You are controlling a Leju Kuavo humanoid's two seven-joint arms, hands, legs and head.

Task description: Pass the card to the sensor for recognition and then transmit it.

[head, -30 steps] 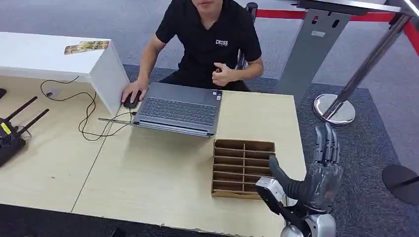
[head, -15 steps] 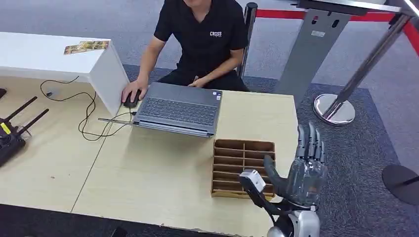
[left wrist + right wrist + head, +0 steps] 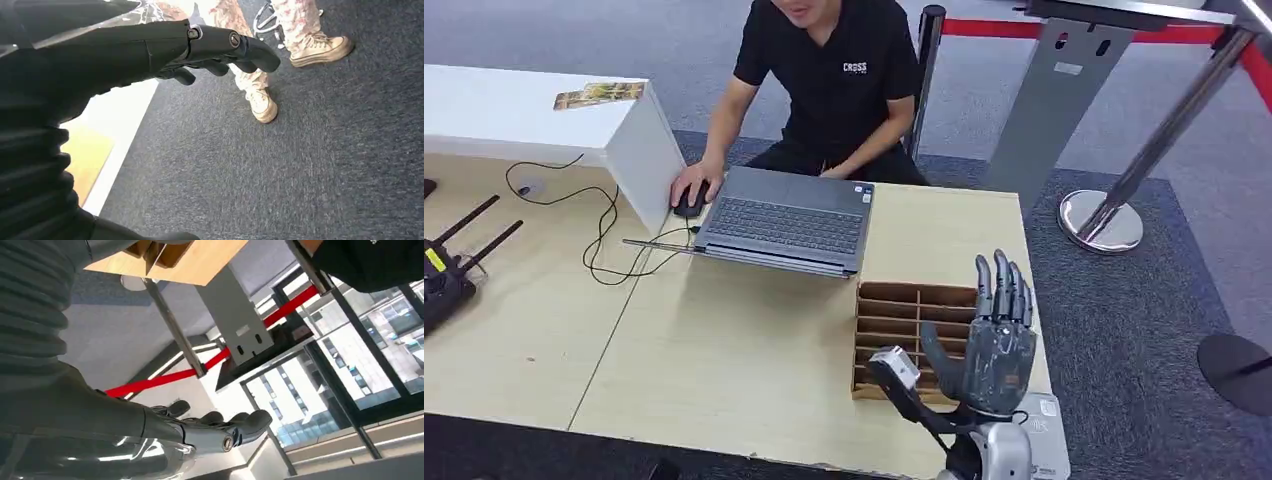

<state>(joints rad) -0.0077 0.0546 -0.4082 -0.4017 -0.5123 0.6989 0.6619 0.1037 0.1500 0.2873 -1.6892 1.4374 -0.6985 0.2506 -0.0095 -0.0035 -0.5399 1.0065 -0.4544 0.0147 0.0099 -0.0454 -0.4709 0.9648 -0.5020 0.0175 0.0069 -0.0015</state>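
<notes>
Fingers [image 3: 1002,285] of right hand [image 3: 984,345] spread, holding nothing; we judged approach step.
We saw it over table's [image 3: 724,340] front right corner by slotted box [image 3: 904,315]; next needs locating card.

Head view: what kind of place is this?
Likely an indoor demo or exhibition booth: red barrier belt on a stanchion, grey carpet, a person at a laptop on the wooden table.

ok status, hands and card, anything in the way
Right hand open, raised over the slotted box, holds nothing. Left hand hangs, fingers curled, empty. White sensor flat at table edge beside right hand. Nothing blocking.
</notes>
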